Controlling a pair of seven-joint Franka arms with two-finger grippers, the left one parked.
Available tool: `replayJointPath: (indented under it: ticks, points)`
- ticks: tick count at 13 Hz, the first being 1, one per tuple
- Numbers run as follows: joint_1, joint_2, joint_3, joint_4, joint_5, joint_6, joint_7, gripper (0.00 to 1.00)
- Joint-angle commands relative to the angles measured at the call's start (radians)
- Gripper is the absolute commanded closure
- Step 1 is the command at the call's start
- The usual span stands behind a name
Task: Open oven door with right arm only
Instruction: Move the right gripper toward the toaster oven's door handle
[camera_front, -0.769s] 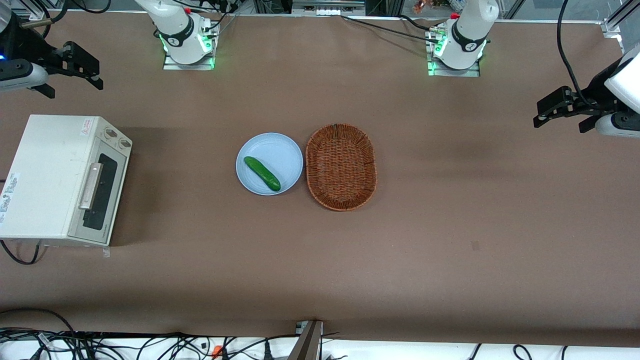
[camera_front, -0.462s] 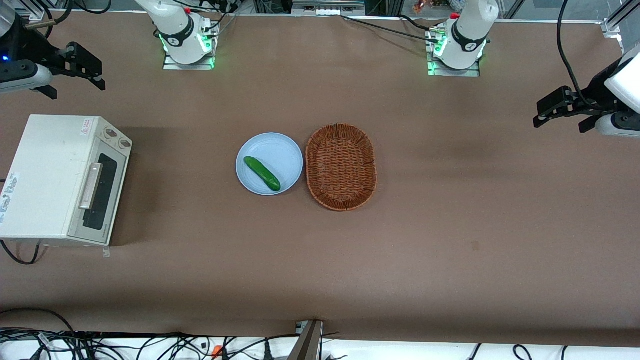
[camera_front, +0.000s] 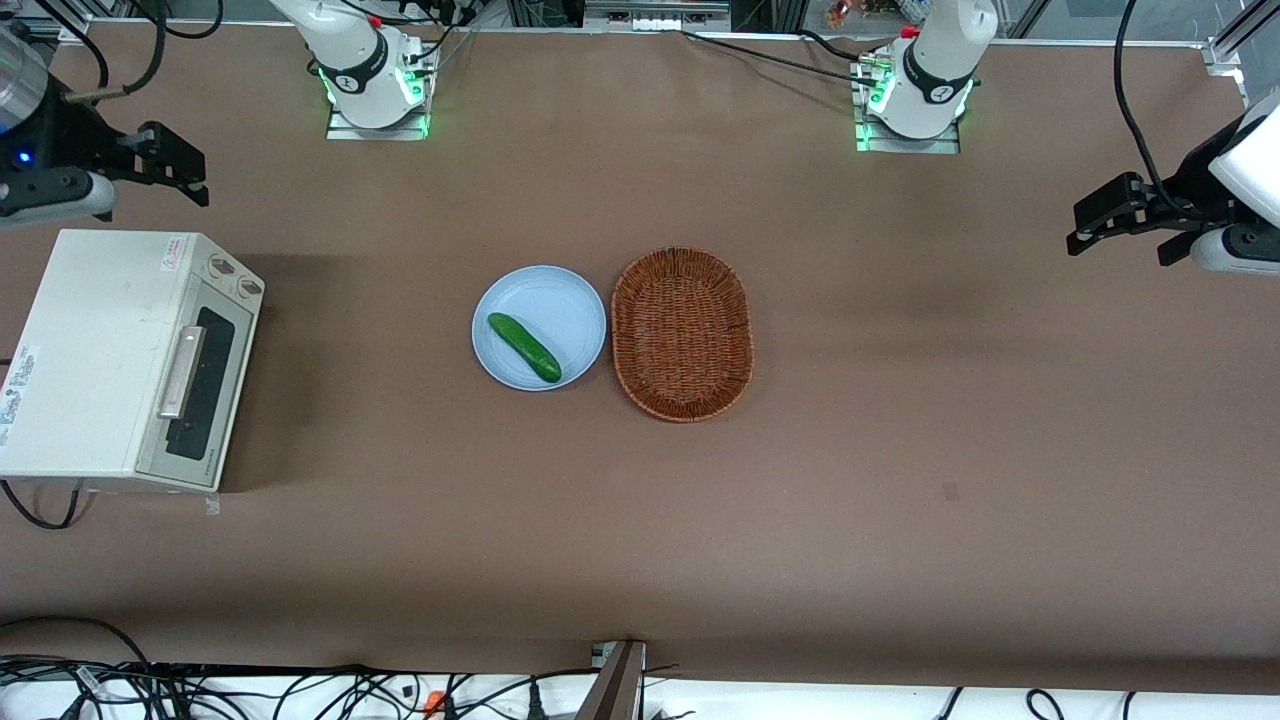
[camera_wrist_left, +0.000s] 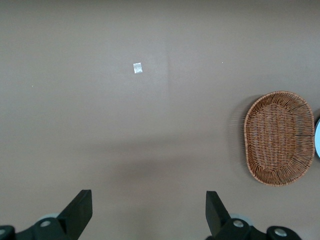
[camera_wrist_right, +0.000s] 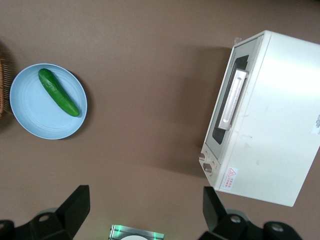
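Note:
The cream toaster oven stands at the working arm's end of the table. Its oven door is closed flat against the body, dark window and silver bar handle facing the plate. My right gripper hovers in the air, farther from the front camera than the oven and apart from it. The right wrist view looks down on the oven door and its handle. There the gripper is open wide, with bare table and the edge of an arm base between its black fingers.
A light blue plate with a green cucumber lies mid-table. Beside it is an oval wicker basket. Two arm bases sit along the table edge farthest from the front camera. Cables run along the nearest edge.
The right gripper has come nearer to the front camera and closer to the oven's top edge. The oven door has not moved.

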Motion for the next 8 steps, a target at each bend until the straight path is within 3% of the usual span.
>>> replayJointPath:
  ticks: [1, 8]
  points:
    - [-0.009, 0.008, -0.007, -0.004, -0.023, 0.009, -0.003, 0.00]
    - [-0.010, -0.008, -0.022, -0.006, -0.021, -0.022, -0.015, 0.00]
